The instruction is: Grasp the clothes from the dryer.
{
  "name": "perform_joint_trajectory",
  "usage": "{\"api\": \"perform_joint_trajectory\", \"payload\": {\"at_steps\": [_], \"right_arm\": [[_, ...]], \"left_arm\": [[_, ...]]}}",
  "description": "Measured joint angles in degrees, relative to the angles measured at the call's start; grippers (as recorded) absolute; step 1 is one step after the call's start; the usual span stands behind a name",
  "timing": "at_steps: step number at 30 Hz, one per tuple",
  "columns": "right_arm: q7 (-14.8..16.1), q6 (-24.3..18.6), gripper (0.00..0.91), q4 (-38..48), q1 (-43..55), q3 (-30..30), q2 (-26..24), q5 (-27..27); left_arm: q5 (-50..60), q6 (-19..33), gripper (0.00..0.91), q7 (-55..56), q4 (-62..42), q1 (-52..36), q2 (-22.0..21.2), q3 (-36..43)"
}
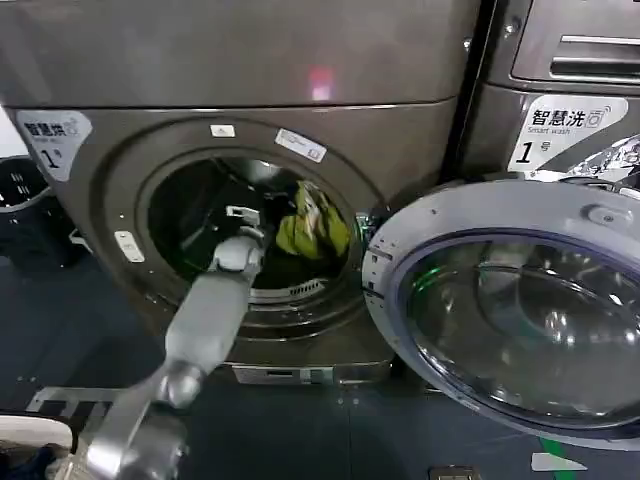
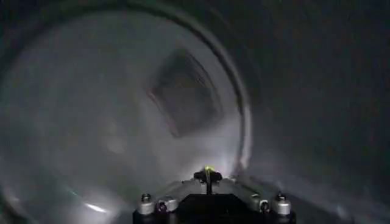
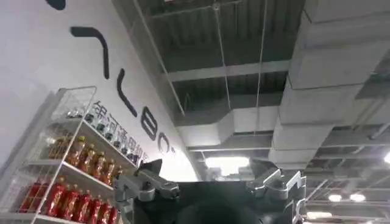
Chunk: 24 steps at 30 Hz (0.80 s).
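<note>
Dryer (image 1: 120, 90): brushed metallic casing, dark grey-bronze, semi-gloss. Door (image 1: 520, 310), at 3 o'clock of the porthole: glossy glass, matt silver-grey rim. Clothes (image 1: 312, 228): soft, creased yellow-green cloth. Left arm (image 1: 205, 320): smooth matt grey shell. Label (image 1: 52, 140), at 9 o'clock: smooth white sticker.

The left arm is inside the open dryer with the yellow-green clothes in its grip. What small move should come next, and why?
Probably ease the left gripper back and toward the robot's left. In the head view it sits inside the dryer mouth, with the clothes hanging from its closed fingertips, so they look grasped already.
</note>
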State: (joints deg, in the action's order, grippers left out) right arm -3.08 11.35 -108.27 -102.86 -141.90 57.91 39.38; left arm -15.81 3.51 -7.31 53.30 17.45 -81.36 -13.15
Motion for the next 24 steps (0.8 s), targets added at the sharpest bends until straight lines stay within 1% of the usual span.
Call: {"api": "perform_joint_trajectory", "payload": {"at_steps": [5, 10, 16, 24], "right_arm": [[0.3, -0.5, 0.907, 0.0, -0.4, -0.3, -0.6, -0.8], [0.3, -1.2, 0.907, 0.0, -0.6, -0.2, -1.0, -0.5], [0.3, -2.0, 0.907, 0.4, -0.9, -0.5, -1.2, -0.2], [0.6, -2.4, 0.907, 0.7, -1.0, -1.2, -1.0, -0.1]], "left_arm": [[-0.5, 4.5, 0.000, 10.0, 9.4, 6.5, -1.3, -4.2], [0.0, 5.9, 0.000, 14.6, 16.1, 11.9, -1.9, -5.7], [1.0, 6.5, 0.000, 16.7, 18.7, 13.9, -2.3, -6.4], [1.8, 5.9, 0.000, 17.4, 19.4, 14.2, -2.2, -6.7]]}}
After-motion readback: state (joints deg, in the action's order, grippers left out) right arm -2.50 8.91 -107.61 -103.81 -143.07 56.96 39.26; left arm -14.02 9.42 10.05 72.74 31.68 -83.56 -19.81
